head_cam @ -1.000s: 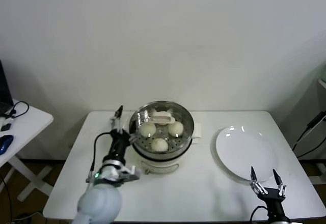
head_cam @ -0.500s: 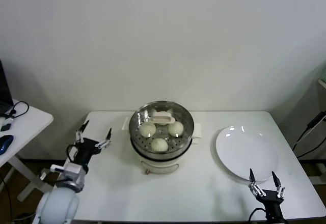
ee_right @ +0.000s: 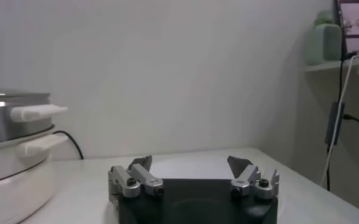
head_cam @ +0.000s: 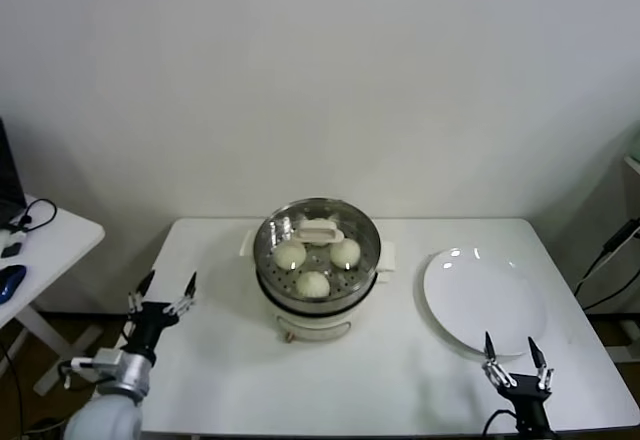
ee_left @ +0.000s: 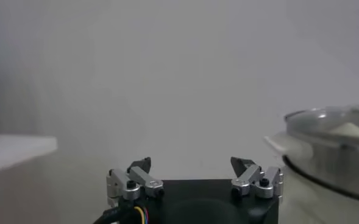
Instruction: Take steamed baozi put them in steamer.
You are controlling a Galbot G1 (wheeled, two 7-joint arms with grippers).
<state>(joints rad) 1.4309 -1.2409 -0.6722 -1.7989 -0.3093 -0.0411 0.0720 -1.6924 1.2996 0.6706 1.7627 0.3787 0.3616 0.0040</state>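
The steamer (head_cam: 316,305), a steel pot on a cream base, stands mid-table with a glass lid (head_cam: 318,230) on top. Three cream-white baozi (head_cam: 290,253) (head_cam: 344,251) (head_cam: 313,283) show through the lid on the perforated floor. My left gripper (head_cam: 168,282) hangs open and empty at the table's left edge, well apart from the steamer (ee_left: 337,146); the left wrist view shows its jaws wide (ee_left: 193,163). At the front right my right gripper (head_cam: 509,345) stands open and empty, its jaws spread in the right wrist view (ee_right: 190,161), with the steamer (ee_right: 8,158) far off to the side.
A flat white plate (head_cam: 484,300) lies bare on the right of the white table (head_cam: 400,380), just behind my right gripper. A small side table (head_cam: 40,235) with cables stands at far left. A dark cable (head_cam: 605,260) hangs at the right edge.
My left arm has pulled away from the steamer's left side, moving left and toward the table's front-left edge. My right gripper has sunk slightly lower. Both stayed open.
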